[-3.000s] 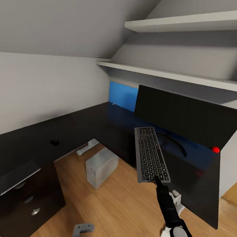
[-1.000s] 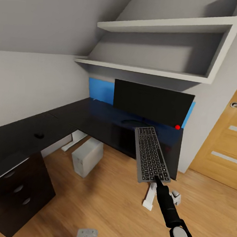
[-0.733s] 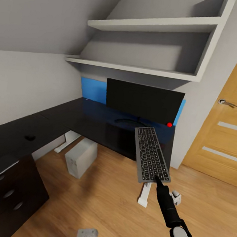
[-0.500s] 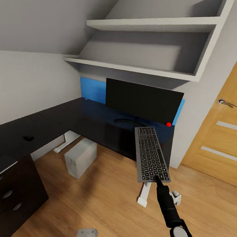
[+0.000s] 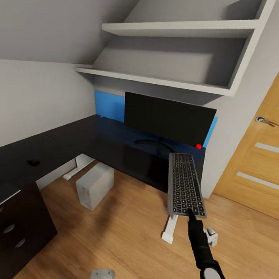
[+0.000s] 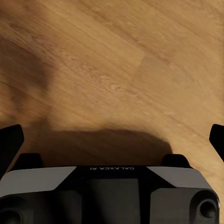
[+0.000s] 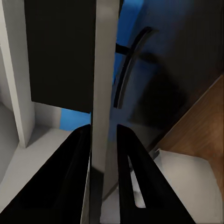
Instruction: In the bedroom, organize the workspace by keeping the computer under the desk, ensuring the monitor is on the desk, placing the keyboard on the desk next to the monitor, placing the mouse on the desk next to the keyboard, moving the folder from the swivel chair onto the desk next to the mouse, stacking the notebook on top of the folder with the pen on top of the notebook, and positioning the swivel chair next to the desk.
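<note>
The keyboard (image 5: 186,185), clamped endwise by the right gripper (image 5: 190,212), is aimed long-axis toward the desk (image 5: 113,141) and monitor (image 5: 168,119) at 11 o'clock.

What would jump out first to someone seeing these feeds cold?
The keyboard would: the right claw pinches it by its near edge, holding it in the air over the wood floor, in front of the desk. Behind it, the wide black monitor stands on the desk against the blue back panel, under the white shelves. The pale computer sits on the floor beneath the desk's edge.
</note>
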